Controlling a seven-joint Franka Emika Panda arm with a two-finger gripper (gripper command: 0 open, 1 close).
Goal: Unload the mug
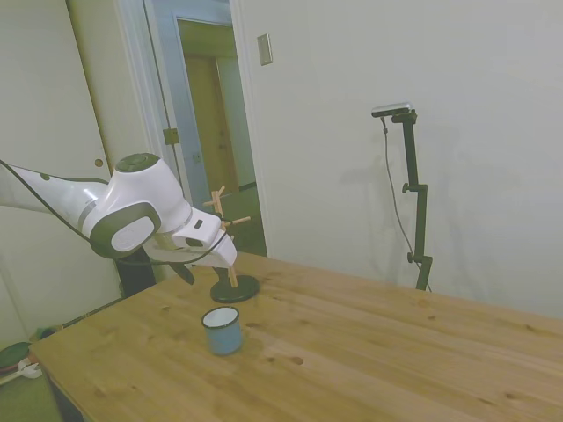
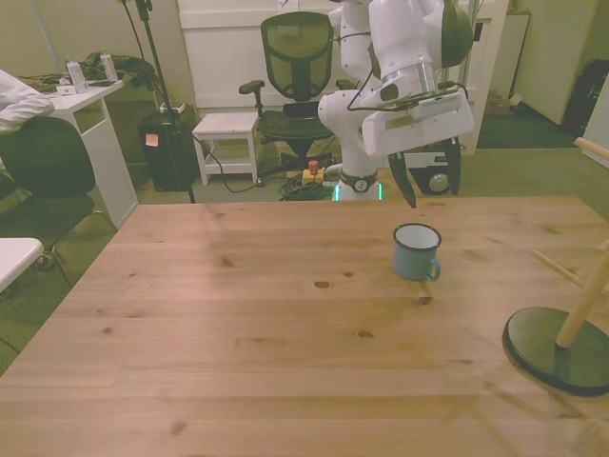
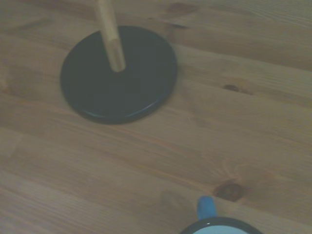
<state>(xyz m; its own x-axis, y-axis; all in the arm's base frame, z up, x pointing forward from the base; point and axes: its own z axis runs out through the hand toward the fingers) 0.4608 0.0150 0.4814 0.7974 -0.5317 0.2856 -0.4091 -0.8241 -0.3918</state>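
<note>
The light-blue mug [image 2: 416, 250] stands upright on the wooden table [image 2: 238, 324], white inside, its handle toward the wooden pegged stand [image 2: 557, 349]. From the side, the mug [image 1: 223, 330] sits in front of the stand's dark round base [image 1: 235, 288], with bare wood between them. My gripper [image 2: 433, 186] hangs open above the table just behind the mug, clear of it, with nothing between its fingers. The wrist view takes in the stand's base [image 3: 118, 73] and only the mug's rim and handle [image 3: 206, 208] at the picture's edge.
The stand's pegs [image 1: 230, 221] stick out sideways beside my wrist [image 1: 198, 236]. Beyond the table's far edge are an office chair [image 2: 298, 57], a stool [image 2: 226, 126] and a desk with a person's sleeve [image 2: 21, 100] at the front view's left.
</note>
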